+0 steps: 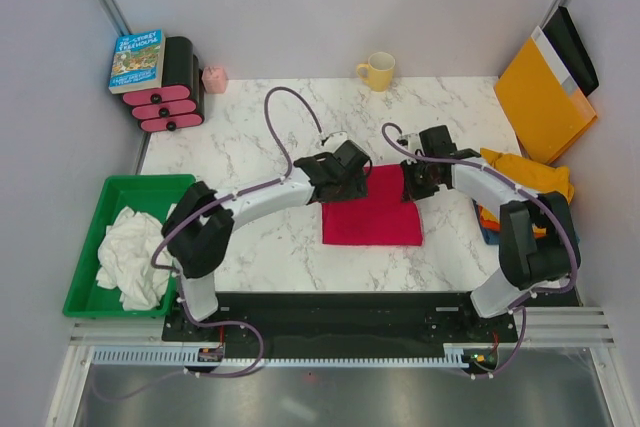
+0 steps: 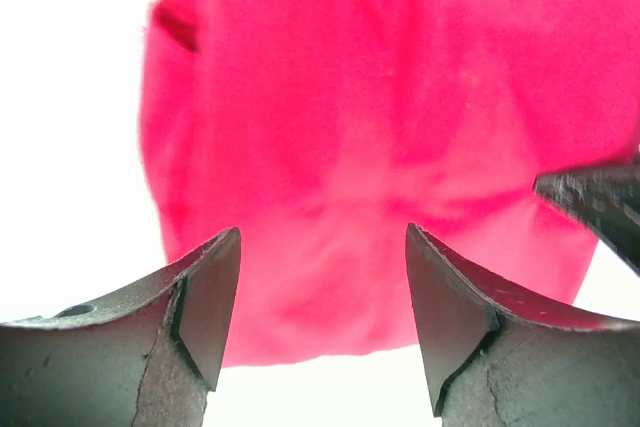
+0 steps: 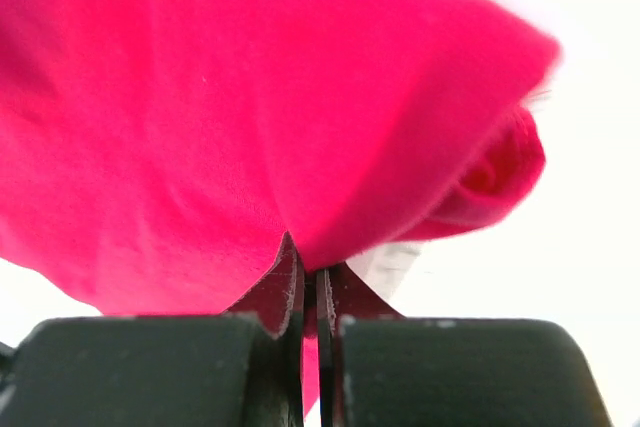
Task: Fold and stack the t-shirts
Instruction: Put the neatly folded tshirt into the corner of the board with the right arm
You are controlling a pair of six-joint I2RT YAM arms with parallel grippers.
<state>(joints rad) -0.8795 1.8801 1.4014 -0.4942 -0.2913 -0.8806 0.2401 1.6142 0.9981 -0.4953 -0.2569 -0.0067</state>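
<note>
A crimson red t-shirt lies folded into a rectangle at the table's middle. My left gripper hovers at its far left edge, open, with nothing between the jaws; in the left wrist view the red cloth lies just beyond the left gripper. My right gripper is at the shirt's far right edge, shut on a pinch of the red cloth, which hangs from the right gripper. A mustard-yellow t-shirt is heaped at the right, with a strip of blue cloth under it. White cloth fills the bin.
A green bin stands off the table's left edge. A yellow mug sits at the back. An orange-yellow envelope leans at the back right. A book rests on a black-and-pink rack at the back left.
</note>
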